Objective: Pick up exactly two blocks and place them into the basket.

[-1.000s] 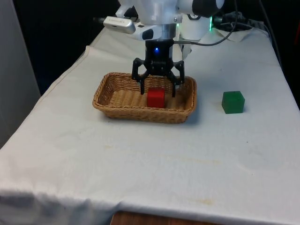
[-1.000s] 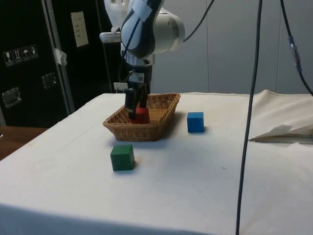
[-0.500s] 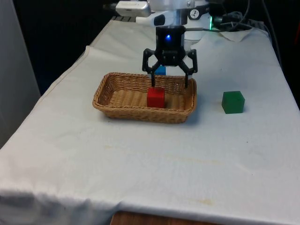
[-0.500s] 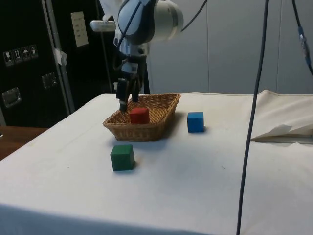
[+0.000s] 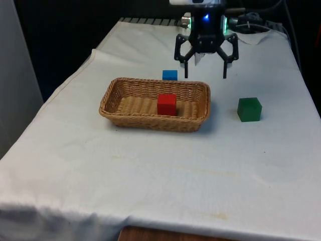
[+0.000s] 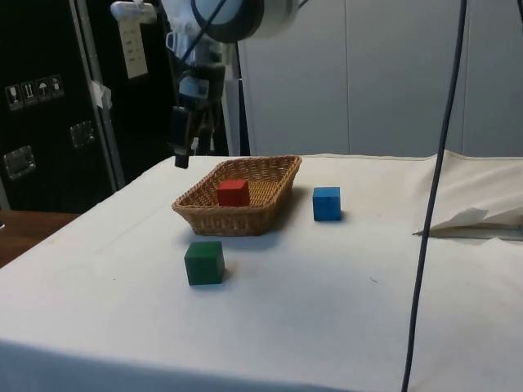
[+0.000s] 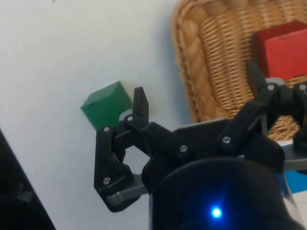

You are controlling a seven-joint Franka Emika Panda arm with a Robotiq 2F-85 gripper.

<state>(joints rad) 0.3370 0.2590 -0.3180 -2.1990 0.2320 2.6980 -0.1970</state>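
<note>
A red block lies inside the wicker basket. My gripper hangs open and empty, well above the table, past the basket's end on the front view's right. A green block sits on the cloth to the front view's right of the basket. A blue block rests on the cloth just behind the basket's far rim.
Cables and a crumpled fold of cloth lie at the table's far end by the robot base. A dark cable hangs across the side view. White cloth stretches from the basket to the near table edge.
My open gripper has risen out of the basket and moved toward the front view's right and toward the camera. The red block stays behind in the basket.
</note>
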